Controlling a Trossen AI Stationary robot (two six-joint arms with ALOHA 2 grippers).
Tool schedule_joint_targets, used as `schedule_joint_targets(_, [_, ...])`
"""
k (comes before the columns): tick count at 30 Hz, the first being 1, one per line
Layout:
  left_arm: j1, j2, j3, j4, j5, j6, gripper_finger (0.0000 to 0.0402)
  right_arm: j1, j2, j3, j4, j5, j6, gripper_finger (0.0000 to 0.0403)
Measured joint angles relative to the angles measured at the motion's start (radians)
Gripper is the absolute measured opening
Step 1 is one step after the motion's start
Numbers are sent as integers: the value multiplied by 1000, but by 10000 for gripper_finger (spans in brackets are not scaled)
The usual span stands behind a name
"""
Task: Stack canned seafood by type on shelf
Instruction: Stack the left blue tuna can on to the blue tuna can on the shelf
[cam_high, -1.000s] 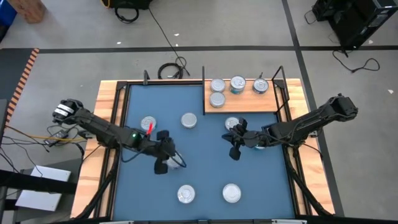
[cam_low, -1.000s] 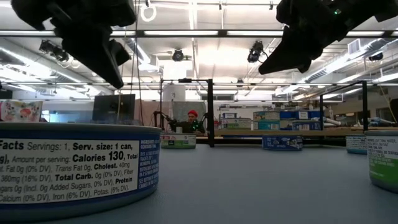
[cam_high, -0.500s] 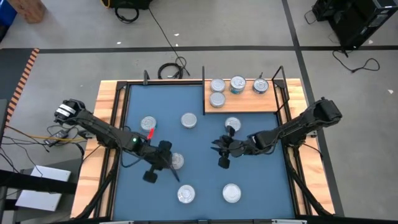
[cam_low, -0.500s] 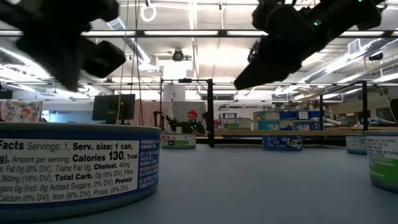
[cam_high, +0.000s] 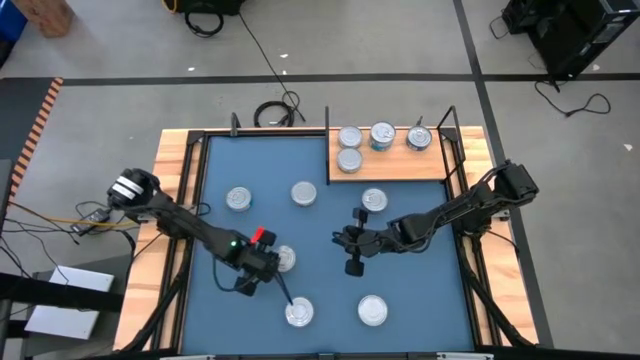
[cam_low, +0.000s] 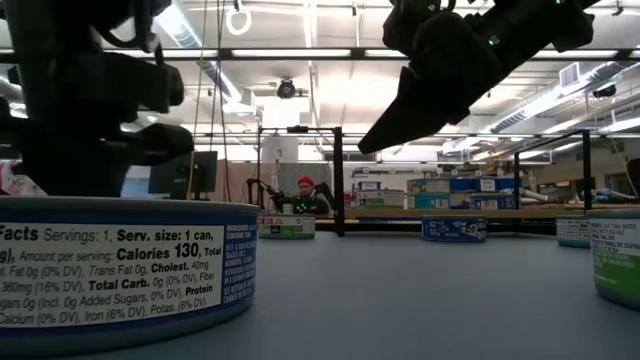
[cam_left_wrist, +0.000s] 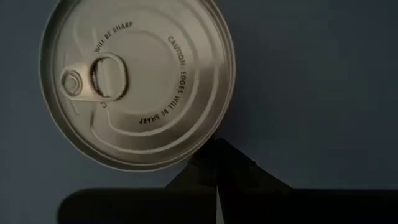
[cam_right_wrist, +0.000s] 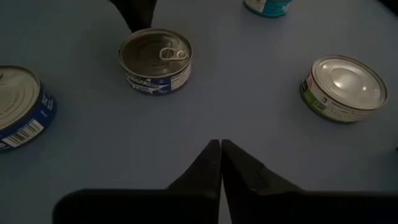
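Step in hand, by my reading: picking the next loose tin off the blue mat (cam_high: 320, 290). Wooden shelf (cam_high: 395, 168) holds four tins; six lie loose on the mat.

Left gripper (cam_high: 272, 268) hangs over the mat, fingers pressed together, empty; a silver-lidded tin (cam_left_wrist: 137, 81) with a pull tab sits just beside its tips.

Right gripper (cam_high: 349, 243) hovers mid-mat, fingers likewise closed on nothing, below the tin near the shelf (cam_high: 373, 200).

Next move likely calls for keeping the left fingers shut and pushing the tin toward the right gripper.
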Motion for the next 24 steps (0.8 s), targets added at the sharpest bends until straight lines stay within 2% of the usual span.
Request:
schedule_joint_targets(12, [113, 31, 0, 249, -16, 163, 1, 1, 0, 0, 7, 0, -5, 17])
schedule_joint_targets(24, [189, 137, 0, 489, 19, 309, 1, 1, 0, 0, 16, 0, 16, 108])
